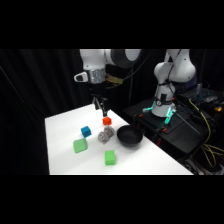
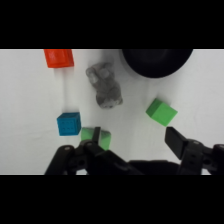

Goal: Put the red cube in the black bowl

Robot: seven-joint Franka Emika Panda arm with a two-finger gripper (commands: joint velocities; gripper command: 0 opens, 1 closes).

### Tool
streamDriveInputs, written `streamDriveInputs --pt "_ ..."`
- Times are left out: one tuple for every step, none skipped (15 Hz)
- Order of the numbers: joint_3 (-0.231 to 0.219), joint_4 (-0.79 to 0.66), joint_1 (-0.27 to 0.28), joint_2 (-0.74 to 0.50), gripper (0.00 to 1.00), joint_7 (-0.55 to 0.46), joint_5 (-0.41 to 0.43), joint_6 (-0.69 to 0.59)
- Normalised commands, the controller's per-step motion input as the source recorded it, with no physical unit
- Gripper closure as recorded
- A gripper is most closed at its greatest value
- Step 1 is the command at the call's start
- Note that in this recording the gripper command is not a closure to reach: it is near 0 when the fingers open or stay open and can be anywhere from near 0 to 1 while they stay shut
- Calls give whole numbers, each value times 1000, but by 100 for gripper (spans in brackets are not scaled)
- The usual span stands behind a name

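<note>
White arm reaches down; tool [image 2: 132,142] spread wide, empty, above red cube [image 1: 106,121], black bowl [image 1: 129,137] nearby.

We observe the red cube [image 2: 59,57] at upper left, the blue cube [image 2: 68,123] below it, a grey figure [image 2: 105,86] centrally, the black bowl [image 2: 157,61] at top, two green blocks [image 2: 161,111] [image 2: 95,137], and the gripper [image 2: 131,141] with fingers spread apart.
</note>
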Motion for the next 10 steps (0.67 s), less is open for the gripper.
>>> streamDriveInputs --pt "22 10 -21 -1 0 3 -3 -16" --pt "16 -3 -29 -27 0 -41 -9 -13" --pt "0 -24 -48 -75 0 -87 -18 1" --pt "-19 -33 -70 -111 0 -144 -27 1" --pt "-54 -52 -111 -157 0 -249 -25 3" --pt "-79 -76 -148 -190 0 -391 3 -10" --pt "-105 -103 -177 -212 0 -473 6 -14" --pt "-126 -129 -197 -229 0 -527 10 -25" --pt "-128 -153 -198 -241 0 -544 44 -25" --pt "-129 -193 -199 -256 0 -551 89 -11"
